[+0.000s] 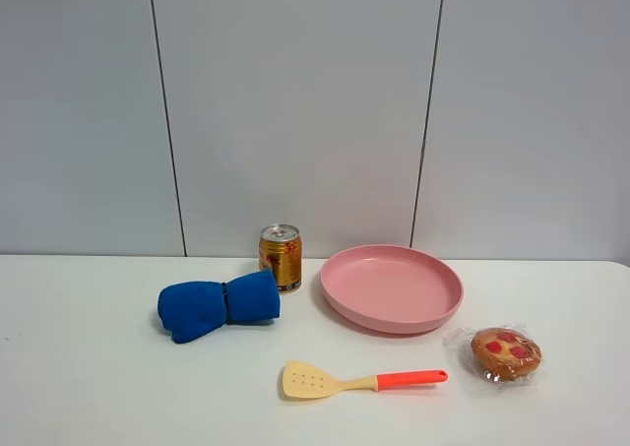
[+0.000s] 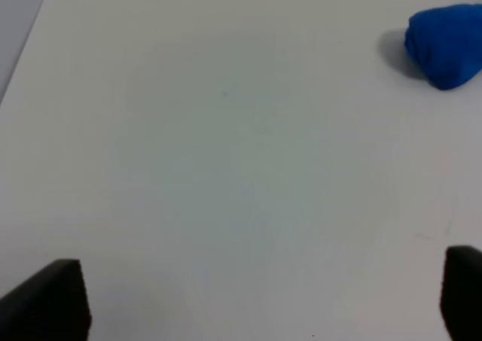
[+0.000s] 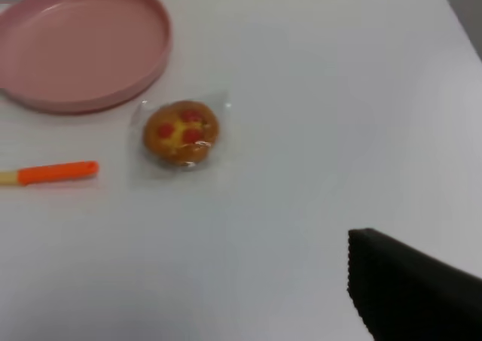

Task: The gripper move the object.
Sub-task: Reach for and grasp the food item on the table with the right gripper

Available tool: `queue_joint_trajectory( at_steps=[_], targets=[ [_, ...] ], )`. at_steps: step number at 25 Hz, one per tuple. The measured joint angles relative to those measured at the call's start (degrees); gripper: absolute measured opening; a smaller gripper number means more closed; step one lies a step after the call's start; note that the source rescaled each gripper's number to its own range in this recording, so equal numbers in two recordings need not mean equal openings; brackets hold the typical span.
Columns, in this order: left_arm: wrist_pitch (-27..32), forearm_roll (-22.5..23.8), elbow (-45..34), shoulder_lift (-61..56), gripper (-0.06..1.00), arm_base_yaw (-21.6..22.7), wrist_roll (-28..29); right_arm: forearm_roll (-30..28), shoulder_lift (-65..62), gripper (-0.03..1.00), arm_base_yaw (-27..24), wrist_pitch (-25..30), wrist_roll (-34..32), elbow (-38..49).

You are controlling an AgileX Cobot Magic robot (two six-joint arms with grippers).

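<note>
Toward front right corner of counter [image 1: 98, 387], near pink plate [image 1: 394, 326]: wrapped muffin [image 1: 505, 353], untouched. Step: approach. Of right gripper [image 3: 407, 288] only one jaw seen, apart from muffin; gripper spread open. Next: come over muffin, jaws wide, pinch gently.

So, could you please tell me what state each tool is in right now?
Left tool: open, holding nothing.
Right tool: open, holding nothing; only part of it shows, and the muffin lies apart from it.

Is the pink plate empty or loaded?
Empty. The round pink plate shows a bare inside; the plastic-wrapped golden-brown muffin lies beside it.
</note>
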State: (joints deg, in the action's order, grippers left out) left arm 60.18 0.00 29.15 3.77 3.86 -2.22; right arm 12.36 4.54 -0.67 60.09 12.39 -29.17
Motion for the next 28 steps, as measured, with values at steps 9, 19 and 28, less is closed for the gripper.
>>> queue_joint_trajectory(
  at_steps=[9,19,28],
  targets=[
    [0.0,0.0,0.0,0.0,1.0,0.0,0.0,12.24,26.62,1.0,0.22,-16.26,26.21,-15.24],
    [0.0,0.0,0.0,0.0,1.0,0.0,0.0,-6.0,60.39,1.0,9.77,-21.0,8.66,-18.77],
    [0.0,0.0,0.0,0.0,1.0,0.0,0.05,-24.56,78.92,1.0,11.85,-27.52,-19.91,-18.83]
  ],
)
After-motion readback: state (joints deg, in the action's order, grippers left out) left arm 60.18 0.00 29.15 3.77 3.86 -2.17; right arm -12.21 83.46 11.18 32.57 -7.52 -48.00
